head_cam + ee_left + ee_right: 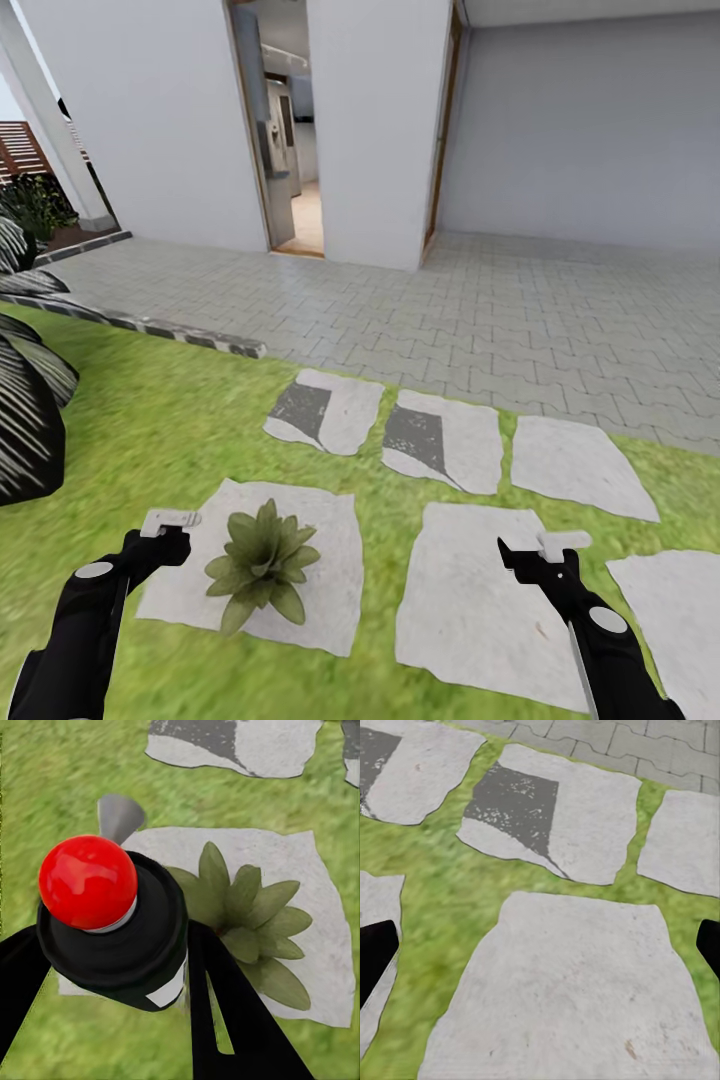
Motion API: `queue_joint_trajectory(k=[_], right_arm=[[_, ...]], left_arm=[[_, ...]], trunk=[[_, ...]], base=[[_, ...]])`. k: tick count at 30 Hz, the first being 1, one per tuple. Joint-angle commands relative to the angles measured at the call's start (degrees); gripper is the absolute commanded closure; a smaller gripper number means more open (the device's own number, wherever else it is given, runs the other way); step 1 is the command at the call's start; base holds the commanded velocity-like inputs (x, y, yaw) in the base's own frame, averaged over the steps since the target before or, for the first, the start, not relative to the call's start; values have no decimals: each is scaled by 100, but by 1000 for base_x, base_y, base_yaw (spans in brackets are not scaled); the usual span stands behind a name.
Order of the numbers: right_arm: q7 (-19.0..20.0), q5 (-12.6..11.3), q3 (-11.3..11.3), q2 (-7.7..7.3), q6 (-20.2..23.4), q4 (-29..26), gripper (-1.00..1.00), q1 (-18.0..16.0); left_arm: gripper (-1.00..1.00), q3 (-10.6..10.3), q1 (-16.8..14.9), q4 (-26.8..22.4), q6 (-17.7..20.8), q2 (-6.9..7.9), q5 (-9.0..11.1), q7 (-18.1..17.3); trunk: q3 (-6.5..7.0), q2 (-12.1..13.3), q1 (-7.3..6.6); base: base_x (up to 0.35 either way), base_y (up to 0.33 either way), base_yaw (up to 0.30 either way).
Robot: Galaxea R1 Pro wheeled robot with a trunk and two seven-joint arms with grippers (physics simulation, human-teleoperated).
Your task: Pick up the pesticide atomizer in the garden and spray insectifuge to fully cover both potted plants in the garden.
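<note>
My left gripper (160, 542) is shut on the pesticide atomizer (112, 937). In the left wrist view the atomizer is a dark bottle with a red ball on top, a grey cone nozzle and a white label patch, and a black finger (225, 1020) stands on either side of it. Just right of that gripper, one potted plant (262, 566) (251, 919), a low olive-green rosette, sits on a pale stepping stone (330, 530) in the garden lawn. My right gripper (545, 556) (540, 952) hangs open over another stone (470, 600), with nothing between its fingers.
Several more stepping stones (445, 438) lie ahead in the grass. A big striped-leaf palm (25, 400) stands at the left. Beyond a stone curb (190, 334) are the grey brick patio (520, 300), white house walls and an open doorway (292, 140).
</note>
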Motion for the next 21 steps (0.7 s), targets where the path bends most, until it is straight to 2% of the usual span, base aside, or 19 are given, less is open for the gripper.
queue_joint_trajectory(k=[1, 13, 21], right_arm=[[51, 50, -23, 8, 23, -14, -100, -5], [51, 50, -24, 8, 23, -14, -100, -5], [51, 50, -23, 8, 23, -14, -100, -5]], left_arm=[[100, 17, -6, -8, 9, -6, -50, -48], [100, 17, -6, -8, 9, -6, -50, -48], [100, 17, -6, -7, 9, -6, -50, -48]], trunk=[[-5, -3, 3], [-5, -3, 3], [-5, -3, 3]], base=[[258, 208, -1], [265, 214, -13], [254, 213, -222]])
